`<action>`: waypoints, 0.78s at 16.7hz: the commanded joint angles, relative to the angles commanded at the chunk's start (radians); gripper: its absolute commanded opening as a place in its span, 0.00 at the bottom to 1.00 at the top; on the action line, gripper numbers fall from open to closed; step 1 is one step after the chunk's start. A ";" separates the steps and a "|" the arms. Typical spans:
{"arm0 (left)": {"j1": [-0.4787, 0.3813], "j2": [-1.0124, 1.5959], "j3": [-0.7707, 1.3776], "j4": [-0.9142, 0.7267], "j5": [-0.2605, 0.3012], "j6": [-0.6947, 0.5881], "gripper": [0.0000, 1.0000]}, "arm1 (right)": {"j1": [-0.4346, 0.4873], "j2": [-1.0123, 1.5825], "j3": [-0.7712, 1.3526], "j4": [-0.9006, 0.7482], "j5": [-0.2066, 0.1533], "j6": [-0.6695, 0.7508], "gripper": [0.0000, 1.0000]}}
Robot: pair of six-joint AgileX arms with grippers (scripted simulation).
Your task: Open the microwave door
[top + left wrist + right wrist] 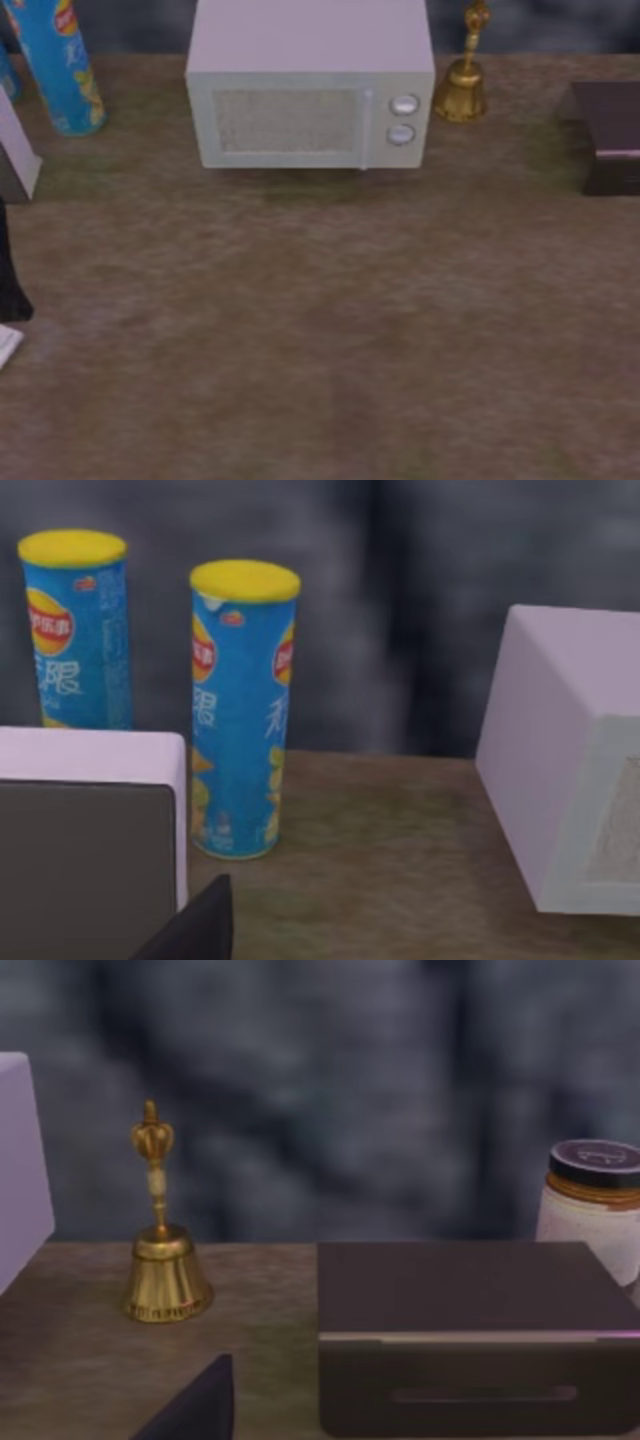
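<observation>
The off-white microwave [310,40] stands at the back middle of the table. Its microwave door [285,122], with a speckled mesh window, lies flush and closed. A thin handle bar [366,125] runs down the door's right edge, beside two round knobs [404,105]. In the left wrist view the microwave [560,750] sits well away from my left gripper [200,930], of which only a dark tip shows. My left arm [10,285] rests at the table's far left edge. My right gripper [195,1405] shows as a dark tip, far from the microwave's side [20,1160]; the top view misses that arm.
A blue chips can [60,60] stands back left, with a second can [75,630] behind it. A white box with a dark face [15,160] is at the left edge. Right of the microwave stand a golden bell [462,85], a dark brown box [610,135] and a jar [595,1200].
</observation>
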State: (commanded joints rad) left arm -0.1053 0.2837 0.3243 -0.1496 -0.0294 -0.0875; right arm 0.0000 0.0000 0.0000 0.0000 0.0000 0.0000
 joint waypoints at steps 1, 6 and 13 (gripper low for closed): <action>-0.022 0.069 0.074 -0.038 -0.009 -0.020 1.00 | 0.000 0.000 0.000 0.000 0.000 0.000 1.00; -0.150 0.493 0.518 -0.272 -0.069 -0.136 1.00 | 0.000 0.000 0.000 0.000 0.000 0.000 1.00; -0.352 1.181 1.239 -0.649 -0.173 -0.325 1.00 | 0.000 0.000 0.000 0.000 0.000 0.000 1.00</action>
State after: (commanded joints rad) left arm -0.4576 1.4650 1.5630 -0.7986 -0.2029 -0.4122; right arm 0.0000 0.0000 0.0000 0.0000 0.0000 0.0000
